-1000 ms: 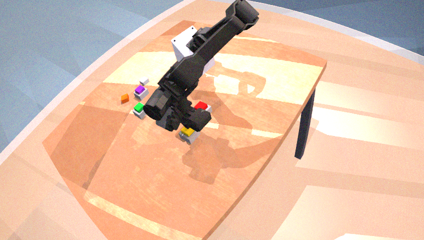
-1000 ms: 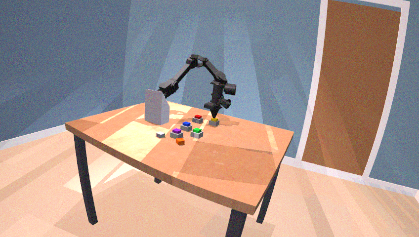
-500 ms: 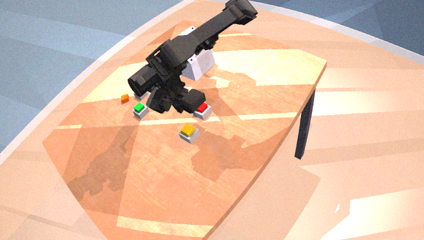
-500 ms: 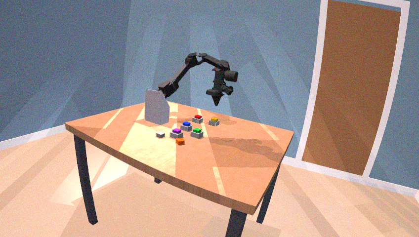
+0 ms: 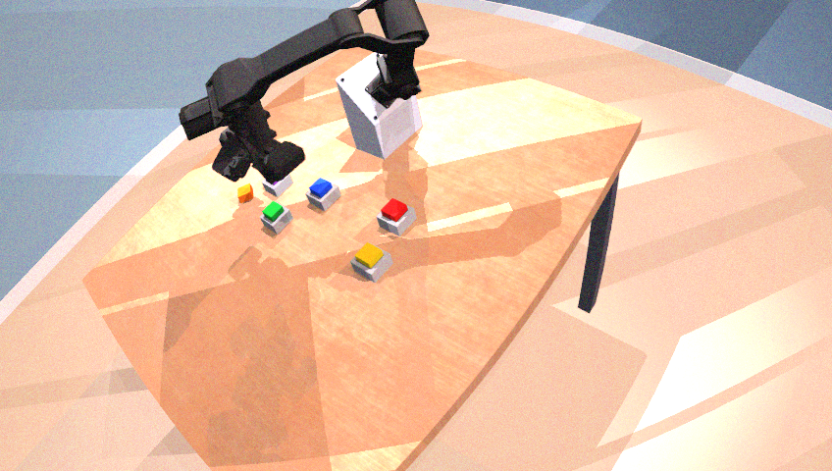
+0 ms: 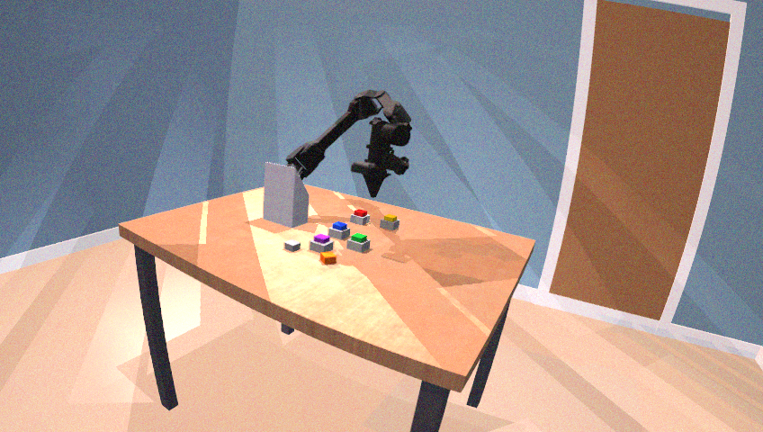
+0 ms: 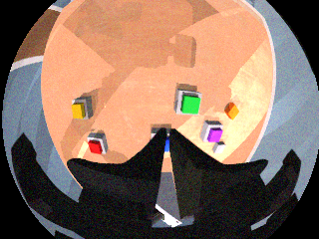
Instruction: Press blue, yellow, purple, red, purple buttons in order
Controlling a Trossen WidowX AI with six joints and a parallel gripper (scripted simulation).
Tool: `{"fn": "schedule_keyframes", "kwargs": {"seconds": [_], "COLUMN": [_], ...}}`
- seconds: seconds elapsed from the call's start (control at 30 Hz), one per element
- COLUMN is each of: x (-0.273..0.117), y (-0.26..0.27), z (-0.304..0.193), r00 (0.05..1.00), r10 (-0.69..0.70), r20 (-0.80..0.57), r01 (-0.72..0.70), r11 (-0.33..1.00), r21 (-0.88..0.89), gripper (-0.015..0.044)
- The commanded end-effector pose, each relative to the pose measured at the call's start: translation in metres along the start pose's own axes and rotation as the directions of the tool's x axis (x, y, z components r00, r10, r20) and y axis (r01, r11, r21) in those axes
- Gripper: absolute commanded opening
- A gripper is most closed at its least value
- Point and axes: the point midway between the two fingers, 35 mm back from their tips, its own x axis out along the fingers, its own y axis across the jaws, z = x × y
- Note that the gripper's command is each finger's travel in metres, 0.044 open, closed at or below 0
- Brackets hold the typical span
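Observation:
My gripper is shut and empty, pointing down high above the table. In the wrist view its tips overlap the blue button, partly hiding it. The purple button is mostly hidden behind the gripper in the top view. The red button and the yellow button stand to the left in the wrist view. The gripper touches no button, and the caps stand raised above their grey housings.
The green button stands near the blue and purple ones. An orange block and a whitish block lie near the purple button. The arm's pale base stands behind.

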Motion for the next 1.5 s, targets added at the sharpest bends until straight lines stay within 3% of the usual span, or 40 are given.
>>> {"fn": "schedule_keyframes", "kwargs": {"seconds": [0.0,0.2,0.4,0.57,1.47], "x": [0.004,0.018,0.022,0.080,0.114], "y": [-0.067,-0.142,-0.143,-0.139,-0.136], "z": [-0.021,-0.067,-0.067,-0.068,-0.069], "r00": [1.000,0.998,0.998,0.998,0.998], "r10": [0.006,0.053,0.054,0.057,0.059], "r20": [-0.010,-0.014,-0.014,-0.014,-0.013], "r01": [-0.006,-0.053,-0.054,-0.057,-0.059], "r11": [1.000,0.999,0.998,0.998,0.998], "r21": [0.003,-0.010,-0.011,-0.012,-0.012], "gripper": [0.0020,0.0020,0.0020,0.0020,0.0020]}}
